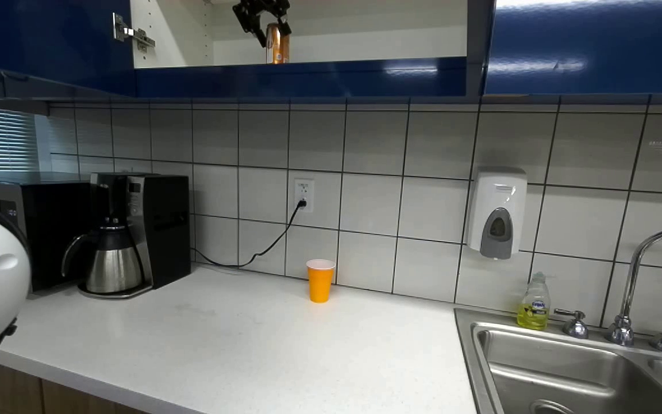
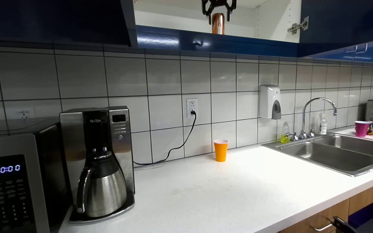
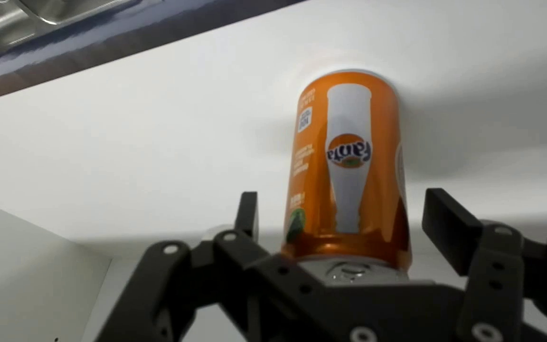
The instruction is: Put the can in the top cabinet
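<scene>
The can [image 1: 277, 50], an orange Fanta can with a metallic top, stands upright on the shelf of the top cabinet [image 1: 365, 79]. The can also shows in an exterior view [image 2: 218, 26] and in the wrist view [image 3: 349, 118]. The cabinet has dark blue doors and a pale interior; it is open in both exterior views [image 2: 180, 38]. My gripper [image 3: 344, 209] is above the can's top, with its fingers apart on either side of the can and visible gaps to it. The gripper also shows in both exterior views [image 1: 274, 37] [image 2: 219, 21]. A white part of my arm shows at the left edge of the first exterior view.
An open cabinet door [image 1: 43, 40] stands at the cabinet's side. Below are a coffee maker [image 1: 164, 230], an orange cup [image 1: 320, 283], a soap dispenser [image 1: 497, 210] and a sink [image 1: 543, 368]. A microwave [image 2: 8, 181] stands beside the coffee maker.
</scene>
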Robot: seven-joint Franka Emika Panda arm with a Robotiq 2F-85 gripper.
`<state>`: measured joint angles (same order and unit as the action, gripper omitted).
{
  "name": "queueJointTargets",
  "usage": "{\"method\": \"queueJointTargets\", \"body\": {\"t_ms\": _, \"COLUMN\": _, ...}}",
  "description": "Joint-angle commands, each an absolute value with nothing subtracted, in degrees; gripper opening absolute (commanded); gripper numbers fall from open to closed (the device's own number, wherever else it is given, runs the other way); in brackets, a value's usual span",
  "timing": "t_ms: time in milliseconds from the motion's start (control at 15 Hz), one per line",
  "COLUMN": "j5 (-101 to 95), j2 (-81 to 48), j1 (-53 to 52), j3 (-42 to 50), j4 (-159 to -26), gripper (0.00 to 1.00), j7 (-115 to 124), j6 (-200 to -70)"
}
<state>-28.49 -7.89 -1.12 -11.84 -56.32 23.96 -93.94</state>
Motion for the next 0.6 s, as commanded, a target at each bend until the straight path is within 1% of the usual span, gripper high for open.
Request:
{"method": "queueJointTargets", "body": {"t_ms": 0, "j5": -28.4, "j2": -9.1, "j1": -1.4, "j3": -12.1, "j4": -53.1, "gripper": 1.0, "j7": 22.4, "j6": -91.7}}
{"method": "queueJointTargets", "body": {"t_ms": 533, "j5": -24.7, "j2": -4.1, "j1": -1.0, "j3": -12.3, "j4": -59.1, "gripper": 1.0, "j7": 21.4, "j6": -92.9}}
